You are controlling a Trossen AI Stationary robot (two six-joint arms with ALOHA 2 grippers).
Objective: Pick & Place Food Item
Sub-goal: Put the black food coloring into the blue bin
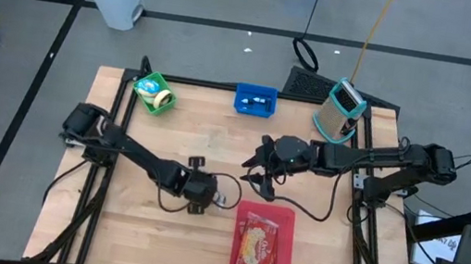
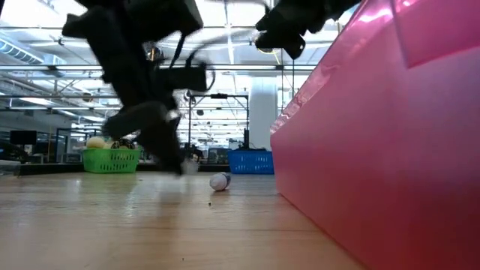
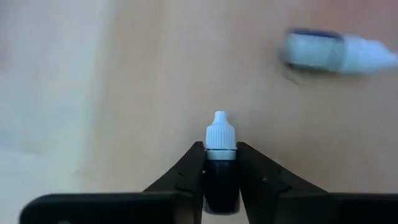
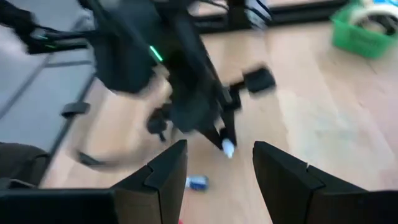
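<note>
High view: table (image 1: 170, 132), red tray (image 1: 283, 252) holding a snack packet (image 1: 257, 248). Right gripper (image 1: 260, 166) released, hovering. Left gripper (image 3: 221, 163) clenches small dropper bottle (image 3: 220, 138) just off the tray. Risk: narrow hold, bottle may slip.

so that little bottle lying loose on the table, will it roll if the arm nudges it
Probably. The loose bottle lies on its side on the bare wooden table, and its body looks round, so a sideways nudge would likely roll it. It looks small and light, so it may skid. Its twin, pinched in the left pincer, seems rigid, not squashed.
</note>
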